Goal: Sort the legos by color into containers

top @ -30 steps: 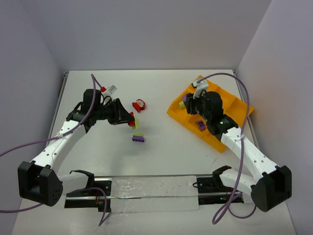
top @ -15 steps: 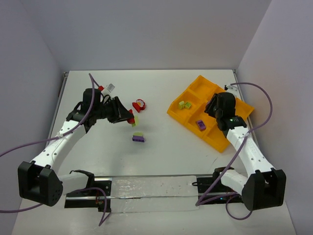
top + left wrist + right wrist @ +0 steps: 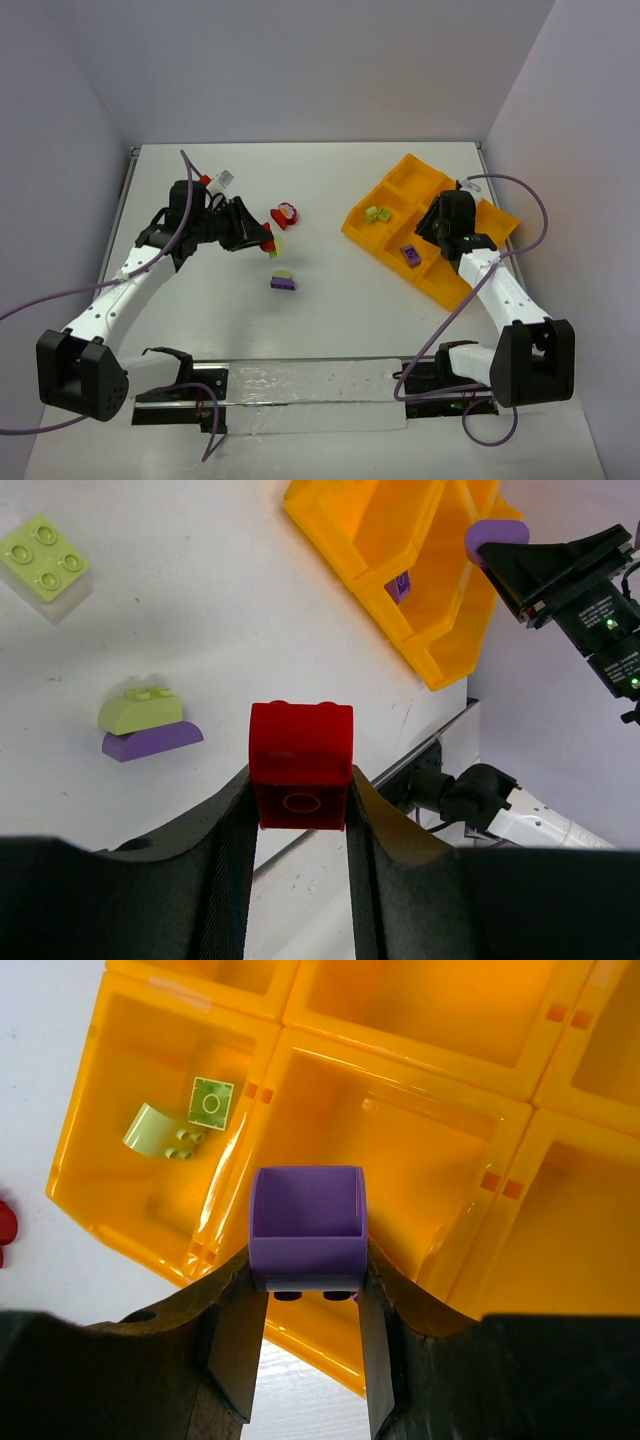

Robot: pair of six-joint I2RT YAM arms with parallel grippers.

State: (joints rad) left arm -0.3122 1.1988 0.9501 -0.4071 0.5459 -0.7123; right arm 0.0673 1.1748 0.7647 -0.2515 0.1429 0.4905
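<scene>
orange-yellow tray (image 3: pixel 420 1070), red brick (image 3: pixel 301 763), purple brick (image 3: pixel 307 1225), yellow-green bricks (image 3: pixel 210 1103), white table (image 3: pixel 330 310)

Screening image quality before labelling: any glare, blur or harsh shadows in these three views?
Top external: even, soft light, faint shadows only, nothing blown out. Left wrist: the red brick is sharp, the dark fingers softly blurred. Right wrist: pale glare streaks on the glossy orange tray; purple brick crisp.

No readable text, labels or numbers anywhere.
</scene>
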